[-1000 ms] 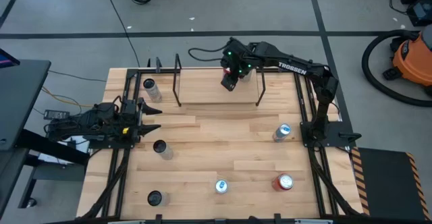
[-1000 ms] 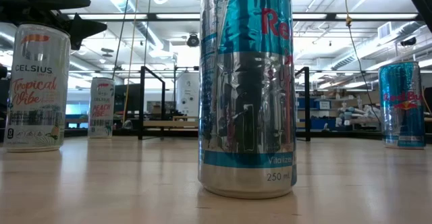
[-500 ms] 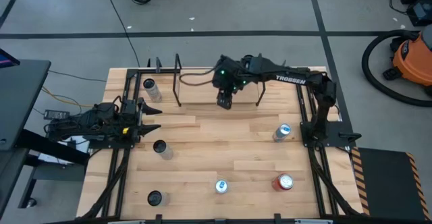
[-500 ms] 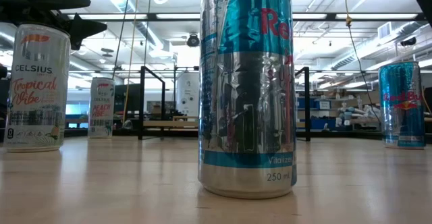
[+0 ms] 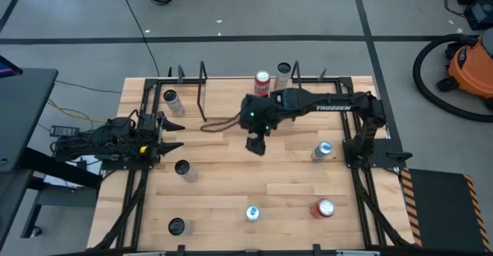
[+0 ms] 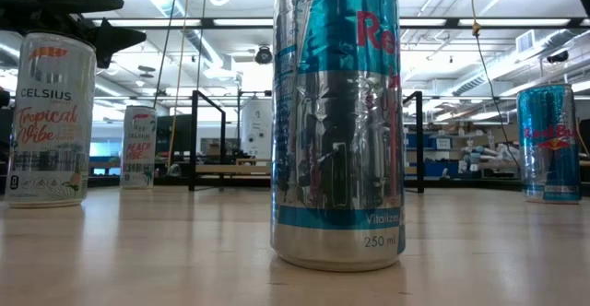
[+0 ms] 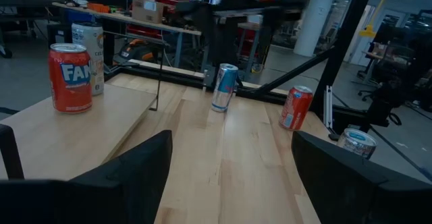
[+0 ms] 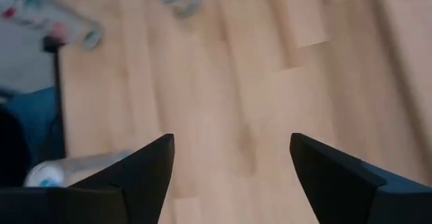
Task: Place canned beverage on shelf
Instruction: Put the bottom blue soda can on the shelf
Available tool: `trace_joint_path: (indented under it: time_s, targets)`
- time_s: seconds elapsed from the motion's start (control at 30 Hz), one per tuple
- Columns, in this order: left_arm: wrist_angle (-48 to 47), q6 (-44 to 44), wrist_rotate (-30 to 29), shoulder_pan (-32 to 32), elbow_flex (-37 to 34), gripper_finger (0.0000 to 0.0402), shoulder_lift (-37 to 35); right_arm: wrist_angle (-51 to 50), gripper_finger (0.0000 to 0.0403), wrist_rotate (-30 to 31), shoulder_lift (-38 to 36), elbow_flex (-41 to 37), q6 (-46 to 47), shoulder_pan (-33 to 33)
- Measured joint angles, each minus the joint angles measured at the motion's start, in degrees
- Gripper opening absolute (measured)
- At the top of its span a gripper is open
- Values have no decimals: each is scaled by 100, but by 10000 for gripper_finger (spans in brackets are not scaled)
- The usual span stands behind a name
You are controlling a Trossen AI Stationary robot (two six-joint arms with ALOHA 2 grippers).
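Right end effector point(image 5: 256, 145) now empty, fingers spread wide, drawn back from shelf point(image 5: 231, 106) onto tabletop point(image 5: 231, 186); red can point(image 5: 263, 82) left on shelf, next can pending.

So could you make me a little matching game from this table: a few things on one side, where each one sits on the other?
Things:
1. red can
2. right gripper
3. left gripper
4. blue can

Places:
A. at the table's left edge, waiting
B. on the shelf, beside a silver can
C. open over the middle of the table
D. near the front edge, standing on the table

Pairs: 1-B, 2-C, 3-A, 4-D
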Motion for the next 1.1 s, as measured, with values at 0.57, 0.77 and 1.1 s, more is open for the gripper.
trace_joint_path:
  time_s: [0.57,0.77,1.1]
  targets:
    - [-263,-4,0,0,0,309,2,992,299,-49,-7,-553,-945,1239]
    - [-273,-13,0,0,0,309,1,1443,293,-49,-9,-619,-948,1569]
    - [-243,-146,109,0,0,309,0,2166,292,5,-7,-1032,-1210,1995]
